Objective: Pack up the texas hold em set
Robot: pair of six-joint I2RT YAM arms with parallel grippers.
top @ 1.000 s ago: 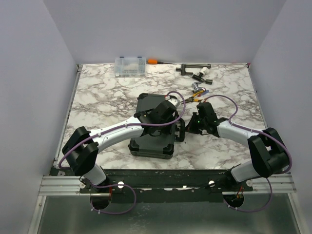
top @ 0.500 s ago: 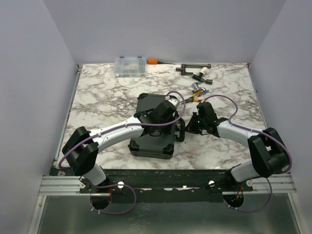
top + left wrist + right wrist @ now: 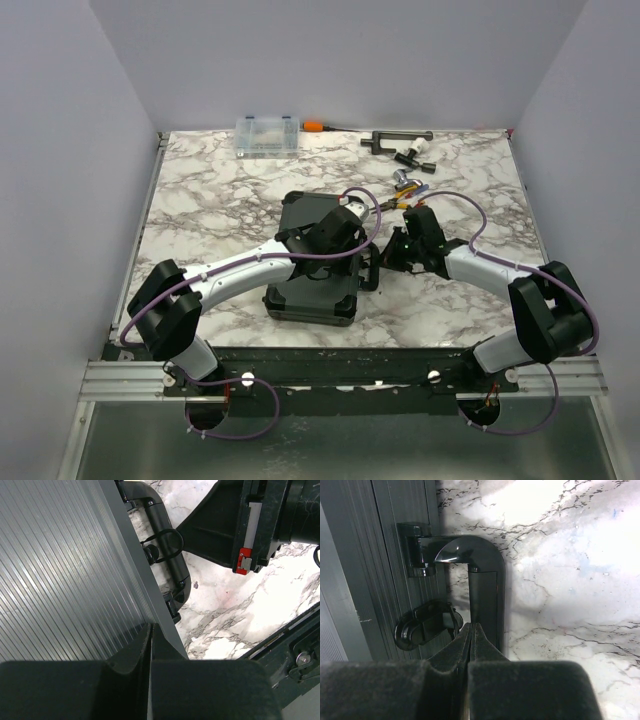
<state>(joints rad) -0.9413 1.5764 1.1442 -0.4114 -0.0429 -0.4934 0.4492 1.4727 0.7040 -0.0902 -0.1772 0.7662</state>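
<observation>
The black ribbed briefcase (image 3: 308, 292) lies closed at the table's middle, so its cards, chips and tray are hidden. My left gripper (image 3: 345, 262) is shut and empty, its tips (image 3: 150, 626) resting on the ribbed lid (image 3: 60, 570) near the handle edge. The case handle (image 3: 368, 270) faces right. My right gripper (image 3: 388, 260) is shut and empty, its tips (image 3: 471, 626) against the handle (image 3: 487, 580), beside a round black latch (image 3: 425, 627). The handle (image 3: 167, 545) and the right gripper's body (image 3: 240, 525) also show in the left wrist view.
A clear compartment box (image 3: 266, 135) and an orange-handled tool (image 3: 318, 126) lie at the back edge. A black T-shaped tool (image 3: 395, 140) and pliers (image 3: 405, 190) lie at the back right, just beyond the right arm.
My right gripper has shifted slightly away from me along the handle. The left arm and the case have not moved.
</observation>
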